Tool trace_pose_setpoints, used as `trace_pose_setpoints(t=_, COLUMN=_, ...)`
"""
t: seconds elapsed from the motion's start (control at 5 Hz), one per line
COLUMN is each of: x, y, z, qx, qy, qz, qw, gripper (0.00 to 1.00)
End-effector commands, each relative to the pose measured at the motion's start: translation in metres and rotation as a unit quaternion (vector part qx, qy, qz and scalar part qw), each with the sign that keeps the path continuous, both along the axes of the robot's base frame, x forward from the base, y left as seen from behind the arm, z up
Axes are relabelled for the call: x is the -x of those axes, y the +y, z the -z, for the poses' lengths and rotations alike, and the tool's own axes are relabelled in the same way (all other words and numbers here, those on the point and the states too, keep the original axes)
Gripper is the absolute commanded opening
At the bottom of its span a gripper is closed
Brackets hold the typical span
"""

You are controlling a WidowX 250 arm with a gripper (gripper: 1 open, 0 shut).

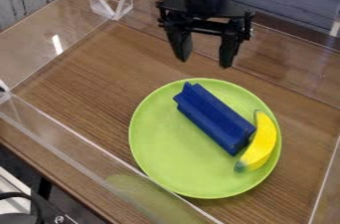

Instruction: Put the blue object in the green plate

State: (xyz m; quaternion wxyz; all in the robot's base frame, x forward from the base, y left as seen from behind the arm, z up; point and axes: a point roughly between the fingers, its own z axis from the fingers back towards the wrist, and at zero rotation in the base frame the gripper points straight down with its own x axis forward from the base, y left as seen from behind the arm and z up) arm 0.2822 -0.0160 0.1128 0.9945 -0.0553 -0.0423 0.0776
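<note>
The blue object [212, 116], a long dark-blue block with a ridged top, lies diagonally on the lime-green plate [159, 148] in the middle of the wooden table. My black gripper [205, 52] hangs just beyond the plate's far rim, pointing straight down. Its two fingers [180, 46] stand wide apart with nothing between them. It is above and behind the block, not touching it.
A yellow banana-shaped toy [260, 142] lies on the plate against the block's right end. Clear plastic walls [54, 39] enclose the wooden table [93, 79] on all sides. A clear folded stand [109, 1] sits at the far left corner.
</note>
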Motion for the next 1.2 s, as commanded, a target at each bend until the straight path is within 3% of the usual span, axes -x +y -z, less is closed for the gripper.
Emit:
trace_pose_setpoints(t=0.0, x=-0.001, y=0.000, z=-0.013, qx=-0.004, qy=-0.028, qz=-0.039, qw=0.9989, gripper=1.00)
trace_pose_setpoints(t=0.2, x=0.006, y=-0.003, z=-0.010, qx=-0.005, qy=-0.029, qz=-0.087, qw=0.9958, gripper=1.00)
trace_pose_setpoints(t=0.4, x=0.008, y=-0.013, z=-0.007, qx=-0.006, qy=-0.029, qz=-0.088, qw=0.9957, gripper=1.00)
trace_pose_setpoints(t=0.6, x=0.009, y=-0.023, z=-0.003, qx=-0.007, qy=-0.030, qz=-0.127, qw=0.9915, gripper=1.00)
trace_pose_setpoints(t=0.8, x=0.010, y=-0.012, z=0.010, qx=-0.006, qy=-0.033, qz=-0.173, qw=0.9843, gripper=1.00)
trace_pose_setpoints(t=1.0, x=0.012, y=0.000, z=0.025, qx=-0.004, qy=-0.035, qz=-0.219, qw=0.9750, gripper=1.00)
